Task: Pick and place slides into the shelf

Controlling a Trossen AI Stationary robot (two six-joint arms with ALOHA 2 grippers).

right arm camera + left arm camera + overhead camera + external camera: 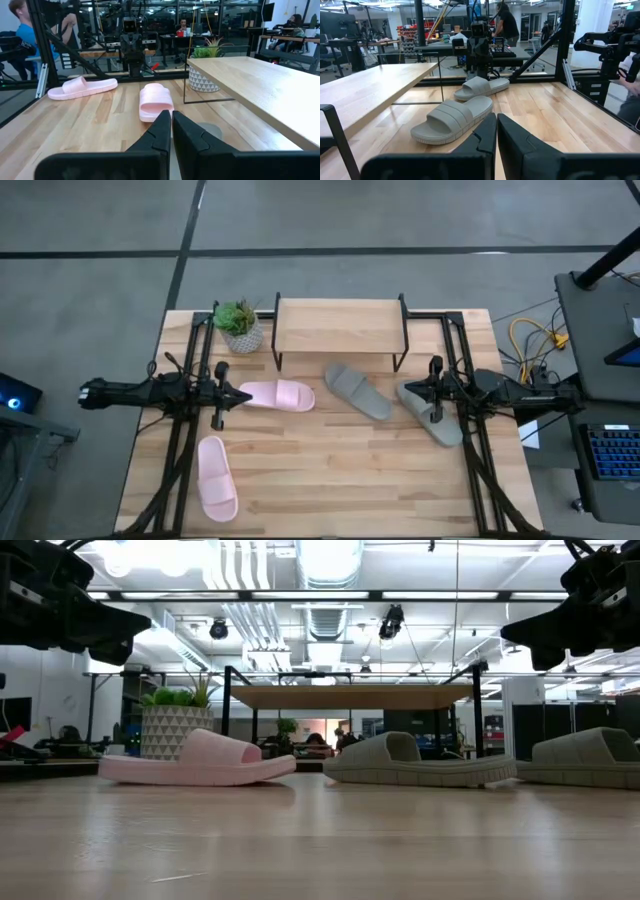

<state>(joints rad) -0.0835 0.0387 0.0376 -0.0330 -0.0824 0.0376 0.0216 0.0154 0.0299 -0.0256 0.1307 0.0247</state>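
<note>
Slides lie scattered on the wooden surface point(330, 470), none on the shelf point(338, 326), which stands at twelve o'clock with its light top board bare. From above, one pink slide point(276, 394) lies at about ten o'clock from the surface's centre, just in front of the left hand point(240, 396); the second pink slide point(216, 477) lies at eight o'clock, near the front edge, well apart from the first. One grey-green slide point(357, 391) sits near the centre, just in front of the shelf's legs; the other grey-green slide point(430, 413) lies at three o'clock, partly covered by the right hand point(418, 391), so its strap is hard to make out there.

Both hands hang above the surface. In each wrist view the two dark fingers stand pressed almost together with only a thin slit between them and nothing gripped: the left hand is clenched, and so is the right hand.

A potted plant point(238, 326) stands at eleven o'clock, just beside the shelf's left legs.

In the low view the second pink slide cannot be seen, the far grey-green slide is cut off at the frame's edge, and the arms show only as dark shapes in the upper corners. A person point(27, 30) in a blue top sits beyond the surface in the right wrist view, partly hidden by the frame.
</note>
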